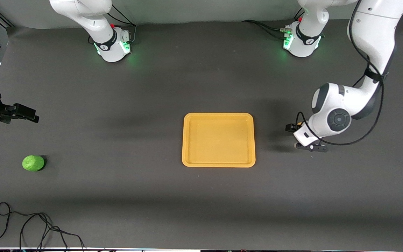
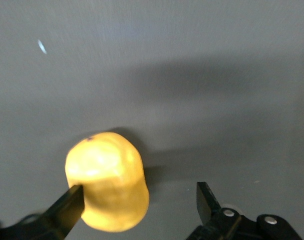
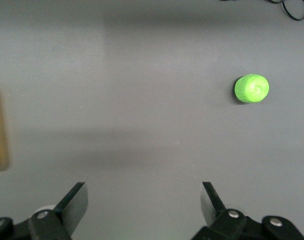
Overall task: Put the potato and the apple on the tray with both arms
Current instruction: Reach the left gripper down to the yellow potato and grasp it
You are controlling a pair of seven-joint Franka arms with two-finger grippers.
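Your left gripper (image 2: 139, 200) is down at the table toward the left arm's end, just beside the tray (image 1: 218, 164). Its jaws are spread apart and are not closed on anything. In the left wrist view the potato (image 2: 108, 181) lies on the dark table mat (image 1: 152, 87) between the two fingers; one finger (image 2: 67, 207) sits at or against the potato's skin, while the other stands clear of it with a visible gap. In the front view the wrist and the left arm (image 1: 341, 112) cover most of the potato, so you can see only a small bit of it there.

Your right gripper (image 3: 144, 205) hangs above the table at the right arm's end, at the edge of the front view. Its jaws are also spread apart and hold nothing. Only bare mat shows between its fingers in the right wrist view. The apple (image 1: 33, 163) rests on the mat apart from this gripper, nearer to the front camera than it, and well apart from the tray.

The tray lies flat near the middle of the table, with nothing on it. A loose black cable (image 1: 30, 227) lies on the mat, nearer to the front camera than the apple.
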